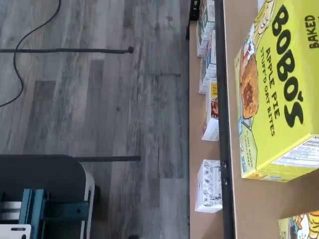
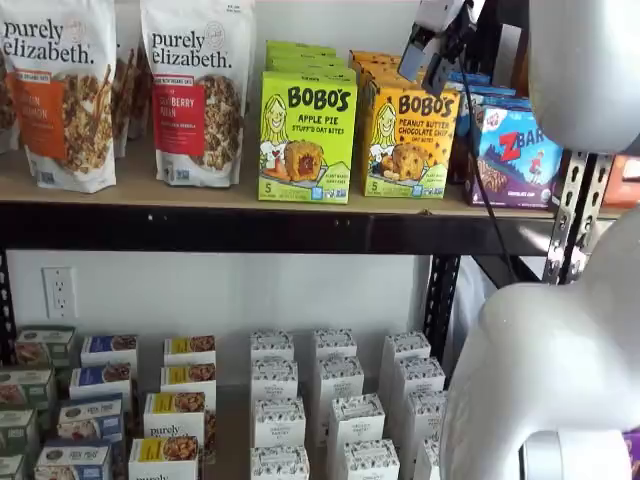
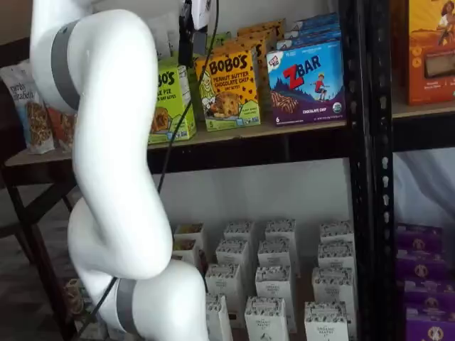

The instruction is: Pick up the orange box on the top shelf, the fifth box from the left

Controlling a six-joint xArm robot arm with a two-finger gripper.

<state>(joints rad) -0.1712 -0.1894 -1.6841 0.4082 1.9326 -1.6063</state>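
- Two yellow-ish Bobo's cartons stand side by side on the top shelf (image 2: 150, 190), a long tan wooden board with a thick black metal front rail.
- The one that matters is the orange box (image 2: 410, 140), an upright orange-yellow carton reading "Peanut Butter Chocolate Chip" with a cartoon girl on the front. It sits between the lime-green Bobo's Apple Pie box (image 2: 305, 137) and the blue-purple ZBar box (image 2: 512, 155), and it shows in both shelf views (image 3: 227, 89).
- More orange cartons are lined up behind it.
- The gripper (image 2: 436, 40), white body with dark parts, hangs near the orange box's upper right corner in a shelf view, not touching it as far as I can see.
- The fingers aren't clearly visible, so I can't see the gap directly, but they read as spread wide with nothing between them.
- Wrist view shows the lime-green box close up, turned sideways, with grey plank floor (image 1: 99, 99) beyond the shelf edge.
- White purely elizabeth bags (image 2: 195, 90) fill the shelf's left end.
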